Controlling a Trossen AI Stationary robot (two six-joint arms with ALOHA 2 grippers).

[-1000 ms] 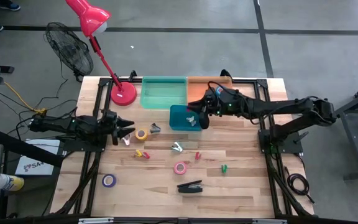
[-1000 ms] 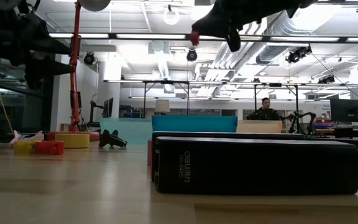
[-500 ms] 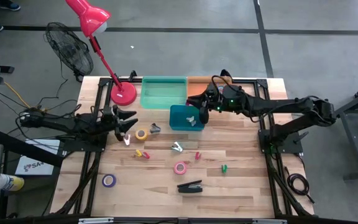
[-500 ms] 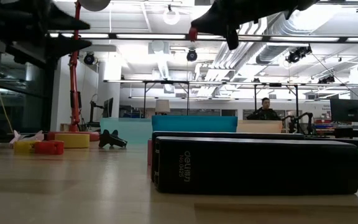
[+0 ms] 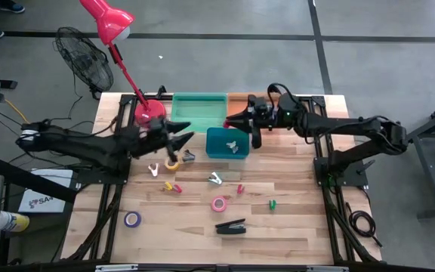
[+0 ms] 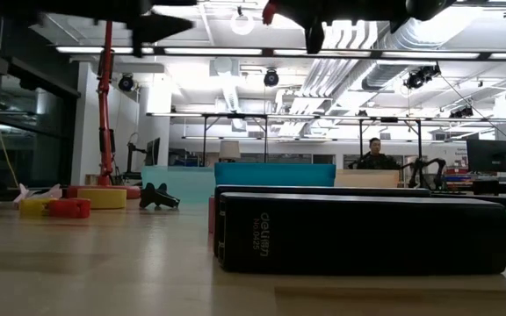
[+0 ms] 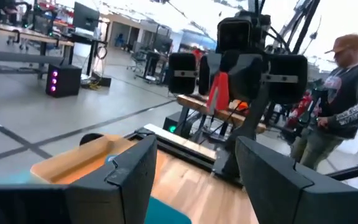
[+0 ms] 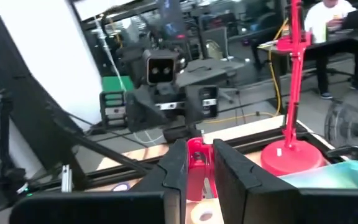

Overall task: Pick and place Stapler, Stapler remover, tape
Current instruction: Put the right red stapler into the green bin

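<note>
On my feed: right gripper pinching a small red item above the teal bin at frame centre; left gripper fingers spread beside it; stapler lower centre on surface.

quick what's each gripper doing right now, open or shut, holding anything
Left gripper: open, empty, raised near the green bin.
Right gripper: shut on a small red item, by the orange bin.
</note>
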